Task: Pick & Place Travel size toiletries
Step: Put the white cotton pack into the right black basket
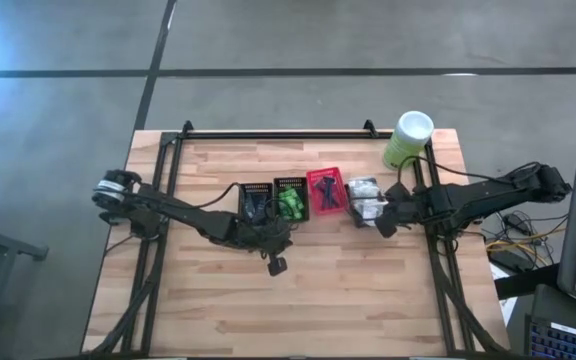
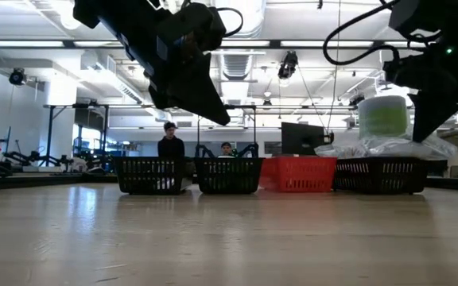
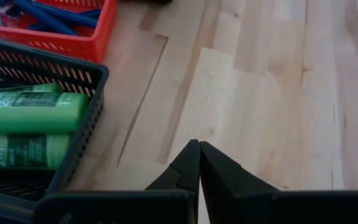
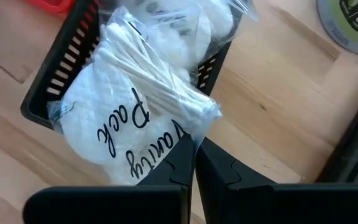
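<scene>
Across the middle of my overhead view, on the wooden table, I see four small mesh baskets in a row. From left to right: a black basket holding dark items I cannot make out, a second black basket filled with bright green bottles, a red basket holding thin dark blue sticks, and a fourth basket piled with white crinkly packets.

At the upper right of the table stands a pale green canister with a white lid.

My left arm reaches in from the left edge of the frame. The left gripper sits just below the two black baskets, slightly left of centre, over bare wood. In its wrist view the two dark fingers are pressed together with nothing between them. The green bottles lie on their sides in the black basket at that picture's left, with the red basket at its upper left.

My right arm comes in from the right edge. The right gripper is at the lower right of the packet basket, clenched tight. In its wrist view, a clear-wrapped white packet with cursive lettering lies right at the closed fingertips; I cannot tell whether its edge is pinched.

In the table-level view, two people sit far behind the baskets.
</scene>
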